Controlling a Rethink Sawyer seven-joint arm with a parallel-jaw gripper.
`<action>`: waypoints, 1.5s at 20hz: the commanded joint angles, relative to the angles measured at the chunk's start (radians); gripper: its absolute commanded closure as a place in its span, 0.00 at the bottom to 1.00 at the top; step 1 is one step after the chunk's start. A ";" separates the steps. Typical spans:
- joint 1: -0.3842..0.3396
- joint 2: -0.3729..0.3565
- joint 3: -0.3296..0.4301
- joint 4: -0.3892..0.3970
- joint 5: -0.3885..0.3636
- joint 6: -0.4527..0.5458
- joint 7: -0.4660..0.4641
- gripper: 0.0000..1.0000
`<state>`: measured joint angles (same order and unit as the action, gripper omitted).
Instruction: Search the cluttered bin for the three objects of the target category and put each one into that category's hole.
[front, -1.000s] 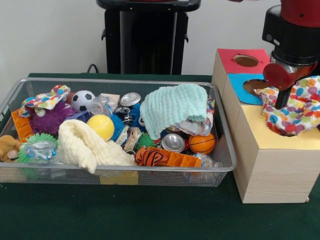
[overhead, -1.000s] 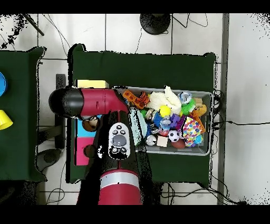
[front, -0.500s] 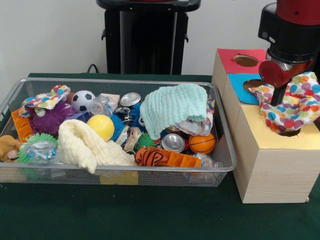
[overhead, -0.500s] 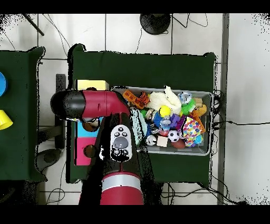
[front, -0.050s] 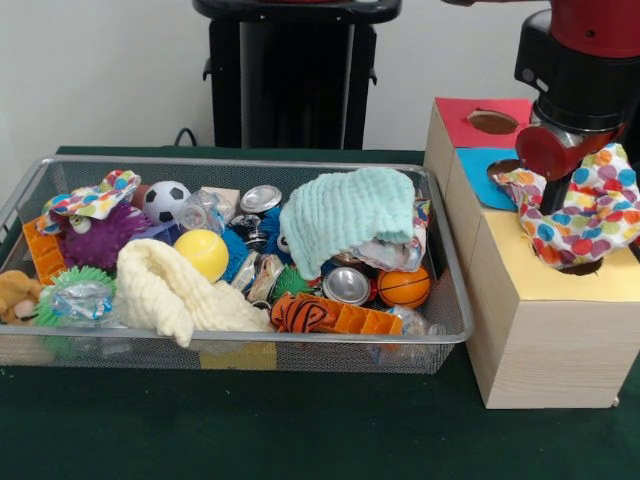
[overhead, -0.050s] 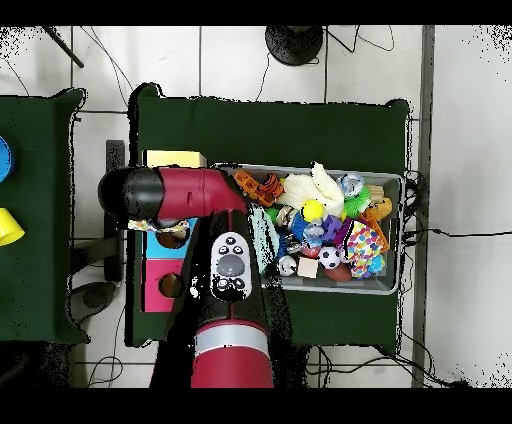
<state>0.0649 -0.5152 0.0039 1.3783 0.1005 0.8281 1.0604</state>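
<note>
While the hand (front, -0.050s: 556, 200) grips the polka-dot fabric cloth (front, -0.050s: 585, 212), the cloth's bulk hangs directly above the yellow-topped wooden box's hole (front, -0.050s: 581, 266).

Front camera low, near; overhead straight down; both share bin (front, -0.050s: 240, 265).

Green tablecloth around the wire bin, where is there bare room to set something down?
The green tablecloth is bare along the strip in front of the wire bin and the wooden box. The bin itself is packed with toys, cans and cloths. The box top is crowded too: the polka-dot cloth hangs over the yellow section.
</note>
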 joint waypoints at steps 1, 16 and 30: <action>0.003 0.243 0.037 -0.205 -0.030 0.005 0.184 1.00; 0.021 0.277 0.052 -0.343 -0.021 0.087 0.209 1.00; 0.024 0.270 0.013 -0.326 -0.024 0.074 0.236 1.00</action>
<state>0.0991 -0.3548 -0.0114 1.0358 0.1011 1.0232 1.0604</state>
